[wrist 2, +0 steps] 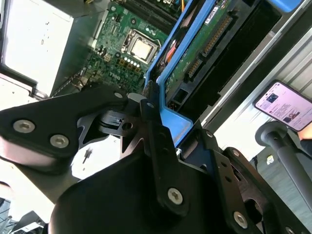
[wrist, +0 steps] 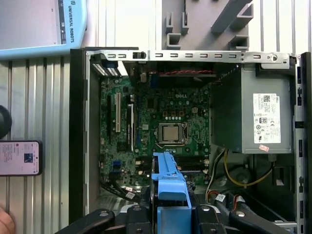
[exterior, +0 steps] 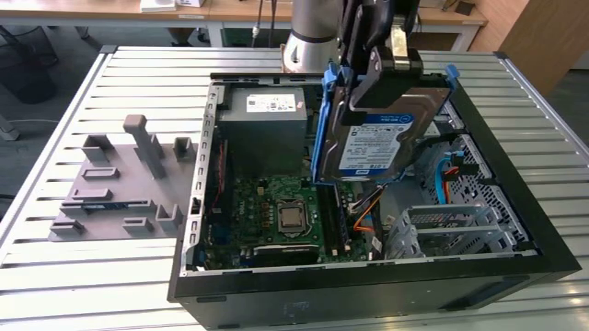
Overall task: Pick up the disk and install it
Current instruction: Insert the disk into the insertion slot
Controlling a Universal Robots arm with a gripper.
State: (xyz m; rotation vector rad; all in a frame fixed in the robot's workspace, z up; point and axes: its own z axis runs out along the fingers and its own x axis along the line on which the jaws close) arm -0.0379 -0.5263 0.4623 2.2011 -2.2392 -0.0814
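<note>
One disk point(exterior: 376, 148) is clamped in your pincer point(exterior: 385, 86), hanging steeply tilted over the open case point(exterior: 368, 289), long axis running down from the pincer, drive bay point(exterior: 451, 227) lower toward the exterior view's right

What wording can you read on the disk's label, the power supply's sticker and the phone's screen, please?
Label on the disk: print too small to read.
Sticker on the power supply: print too small to read.
Screen of the phone: too small to read.
</note>
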